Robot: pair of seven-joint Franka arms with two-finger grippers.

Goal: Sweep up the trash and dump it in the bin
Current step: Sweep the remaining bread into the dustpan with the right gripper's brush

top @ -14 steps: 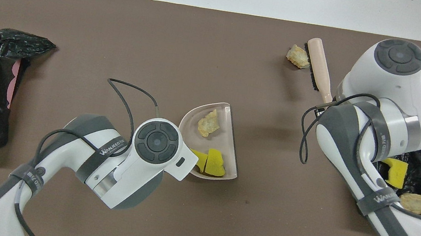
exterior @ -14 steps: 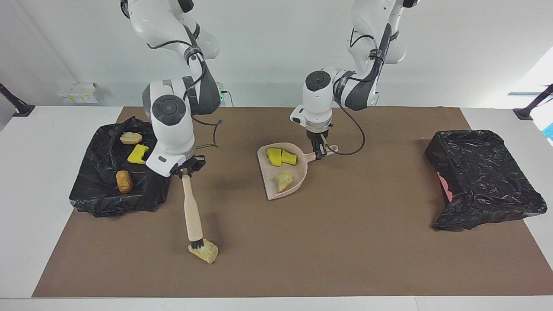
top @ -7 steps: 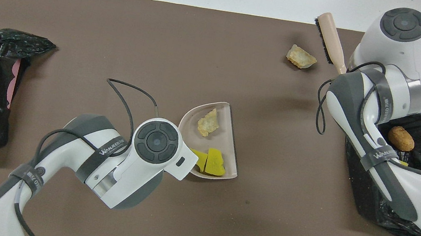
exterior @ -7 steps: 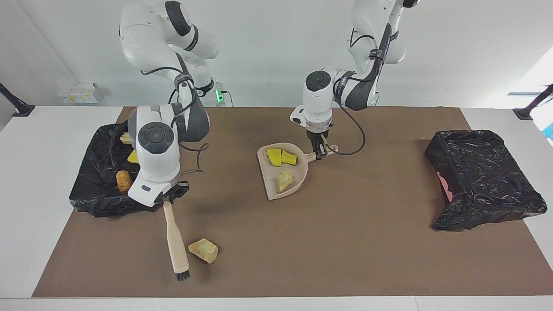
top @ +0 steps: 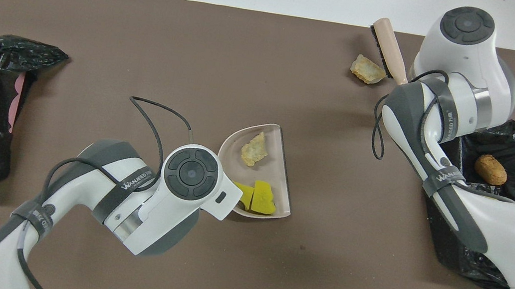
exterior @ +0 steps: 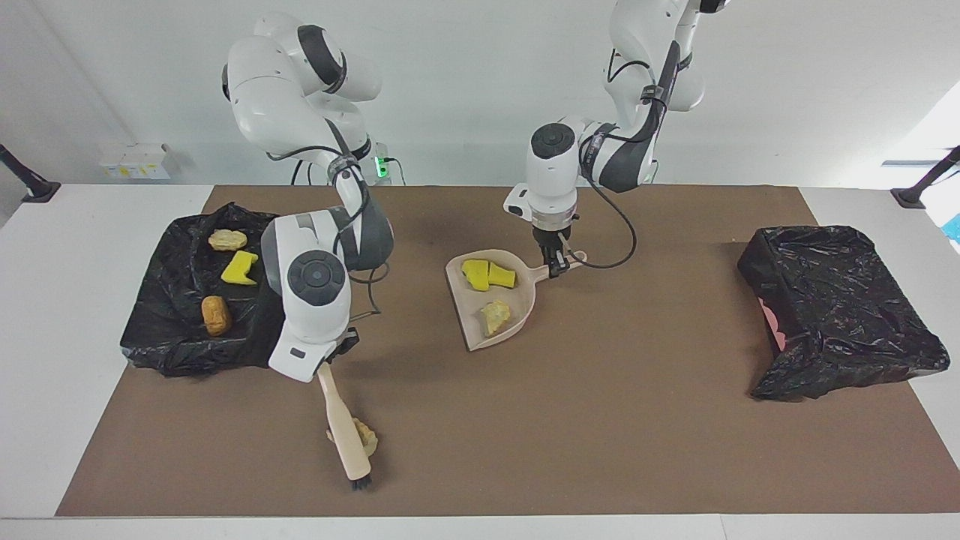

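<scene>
right gripper (exterior: 324, 365) is clamping the brush (exterior: 346, 435) handle, bristles seemingly touching a beige chunk (top: 367, 71) on the table (exterior: 600, 420) | left gripper (exterior: 555, 264) is pinching shut on the dustpan (exterior: 517, 311) handle | dustpan is carrying two yellow sponge pieces (exterior: 487, 274) and a crumbly chunk (exterior: 495, 316) | three scraps (exterior: 226, 268) are lying on the black bag (exterior: 161, 330) beside the right arm

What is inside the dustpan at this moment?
The dustpan holds two bright yellow sponge pieces and one pale beige crumbly chunk. In the overhead view the left arm covers part of the yellow pieces and the pan's handle end.
</scene>
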